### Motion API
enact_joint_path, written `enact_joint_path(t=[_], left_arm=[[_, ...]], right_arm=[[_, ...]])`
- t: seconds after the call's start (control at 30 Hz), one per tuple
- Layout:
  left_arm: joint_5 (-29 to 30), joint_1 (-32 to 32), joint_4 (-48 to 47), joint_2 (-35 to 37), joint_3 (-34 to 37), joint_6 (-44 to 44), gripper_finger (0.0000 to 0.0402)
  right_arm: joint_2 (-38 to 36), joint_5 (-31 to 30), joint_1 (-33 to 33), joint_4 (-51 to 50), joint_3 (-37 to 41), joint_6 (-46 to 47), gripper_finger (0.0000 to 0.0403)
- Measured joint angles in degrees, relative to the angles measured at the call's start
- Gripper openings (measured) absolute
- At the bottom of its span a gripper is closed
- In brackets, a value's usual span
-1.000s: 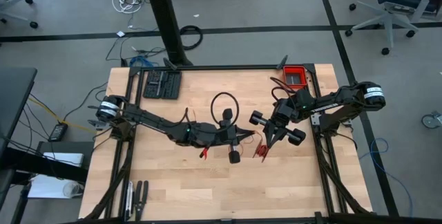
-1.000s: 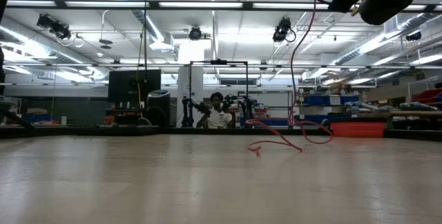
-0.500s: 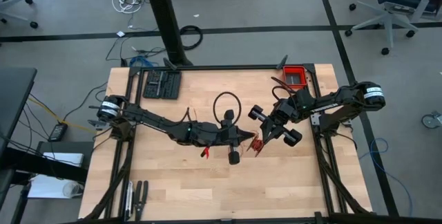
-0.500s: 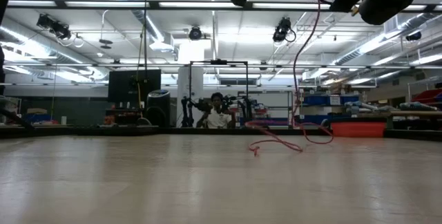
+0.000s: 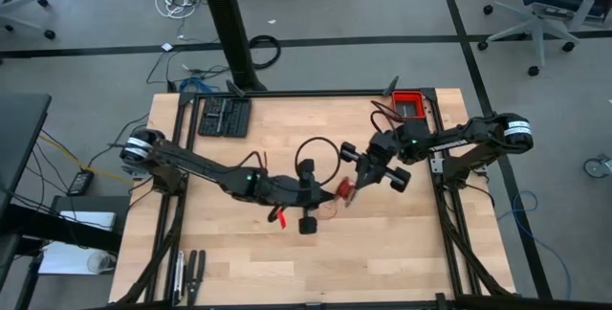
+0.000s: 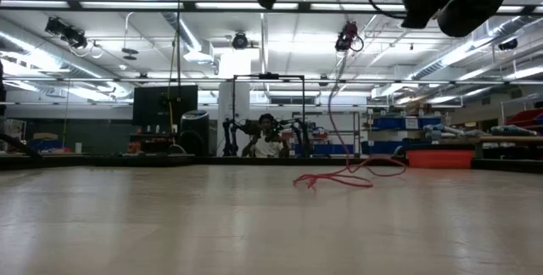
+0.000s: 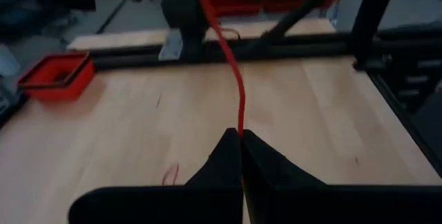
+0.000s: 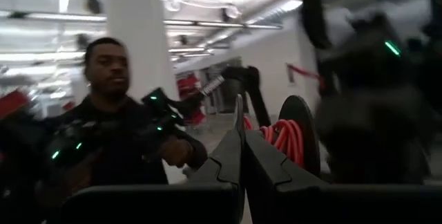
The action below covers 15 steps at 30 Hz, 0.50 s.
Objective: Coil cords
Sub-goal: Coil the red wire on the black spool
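The cord is a thin red string. Part of it lies in loose curves on the table point(image 6: 339, 177), and one strand point(image 6: 333, 80) rises from there to the grippers. Both grippers meet above the table's middle. My left gripper point(image 5: 337, 192) is shut on a single strand point(image 7: 239, 106). My right gripper point(image 5: 351, 195) is shut, with a small red bundle of several turns point(image 8: 282, 138) at its fingers; from above the bundle point(image 5: 344, 190) shows between the two grippers. My left gripper pinches one strand of the cord point(image 7: 240, 131) between its two fingertips, the fingers slanting slightly down. From the tips the strand runs almost straight toward my right gripper, clear of the table. My right gripper is shut with the cord's bundle of turns point(image 8: 276, 135) right against its fingers, held well above the table. Whether the turns are pinched or wound round a finger, I cannot tell.
A red bin point(image 5: 411, 106) stands at the far right corner and a black tray point(image 5: 223, 116) at the far left. A black cable loop point(image 5: 316, 147) arches by my left arm. A person point(image 8: 103, 99) sits beyond the table.
Both grippers have gone together toward the table's left edge, the left one tipping up nearer to level, the right one rolling a little. The rising strand has moved left with them, and the cord lying on the table has slid left and flattened.
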<state>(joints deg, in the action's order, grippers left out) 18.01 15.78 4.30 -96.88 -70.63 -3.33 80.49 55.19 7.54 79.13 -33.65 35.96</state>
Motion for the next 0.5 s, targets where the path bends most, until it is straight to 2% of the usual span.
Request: enact_joint_path(t=[0.2, 0.5], left_arm=[[-0.95, 0.47, -7.43, 4.02, 0.00, -2.94, 0.0000], [-0.96, 0.26, -9.48, 4.66, 0.02, -1.84, 0.0000]], right_arm=[[0.00, -4.52, 2.03, -8.28, 1.18, -2.01, 0.0003], [0.00, -4.80, 2.14, -16.72, 1.20, -4.11, 0.0003]])
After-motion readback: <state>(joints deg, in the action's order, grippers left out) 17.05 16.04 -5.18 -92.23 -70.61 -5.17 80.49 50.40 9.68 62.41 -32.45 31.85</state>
